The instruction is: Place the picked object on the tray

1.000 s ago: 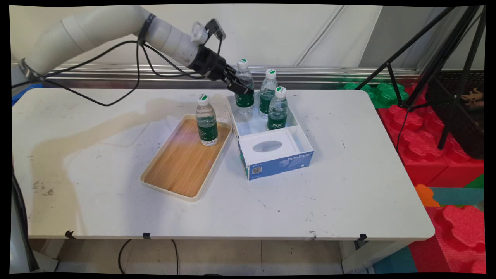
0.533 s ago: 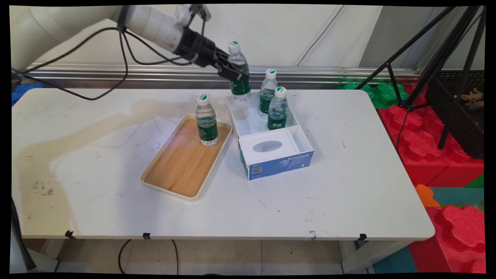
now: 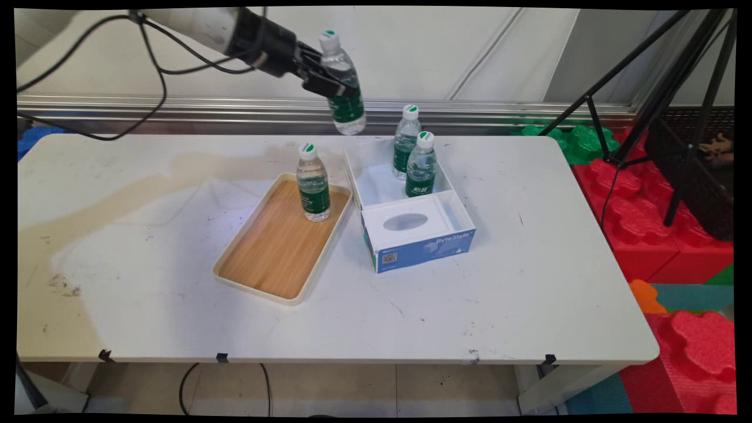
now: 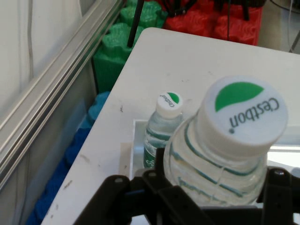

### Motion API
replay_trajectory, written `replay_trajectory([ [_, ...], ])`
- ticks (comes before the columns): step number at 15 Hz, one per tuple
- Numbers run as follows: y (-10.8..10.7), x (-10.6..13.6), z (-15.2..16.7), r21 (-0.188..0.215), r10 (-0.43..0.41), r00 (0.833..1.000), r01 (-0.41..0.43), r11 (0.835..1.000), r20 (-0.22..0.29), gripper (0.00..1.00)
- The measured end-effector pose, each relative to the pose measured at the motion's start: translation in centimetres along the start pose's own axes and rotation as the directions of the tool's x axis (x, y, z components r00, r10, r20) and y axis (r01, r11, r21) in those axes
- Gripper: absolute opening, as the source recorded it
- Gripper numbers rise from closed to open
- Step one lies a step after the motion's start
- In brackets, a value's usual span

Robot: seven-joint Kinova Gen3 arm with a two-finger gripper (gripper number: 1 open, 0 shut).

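My gripper point(image 3: 329, 82) is shut on a clear water bottle point(image 3: 343, 88) with a green label and white-green cap, held tilted in the air above the table's far side. In the hand view the held bottle point(image 4: 225, 145) fills the frame between the black fingers point(image 4: 154, 197). Below and to the right stands an open white and blue box point(image 3: 411, 235) with two more bottles point(image 3: 420, 164) upright in its far compartment; one of them point(image 4: 161, 133) shows in the hand view. Another bottle point(image 3: 312, 183) stands on the far end of a wooden tray point(image 3: 264, 258).
The white table point(image 3: 529, 282) carries the tray and the box near its middle. Red and green foam blocks point(image 3: 675, 235) and a black tripod point(image 3: 664, 94) stand to the right. A metal rail point(image 3: 176, 106) runs along the wall behind the table.
The gripper has lifted the bottle up out of the box's far compartment and carried it up and to the left. The other bottles, the box and the tray have not moved.
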Motion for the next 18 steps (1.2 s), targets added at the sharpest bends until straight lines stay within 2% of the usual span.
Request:
replay_trajectory([
  [9,0.9,-0.6,-7.5,-0.006,0.031,0.999,-0.031,1.0,0.013,0.0],
  [13,1.2,-1.5,-10.3,0.0,0.033,0.999,-0.033,0.999,0.043,0.0],
  [18,1.3,-3.8,-13.0,-0.002,0.04,0.993,-0.04,0.999,0.109,0.0],
])
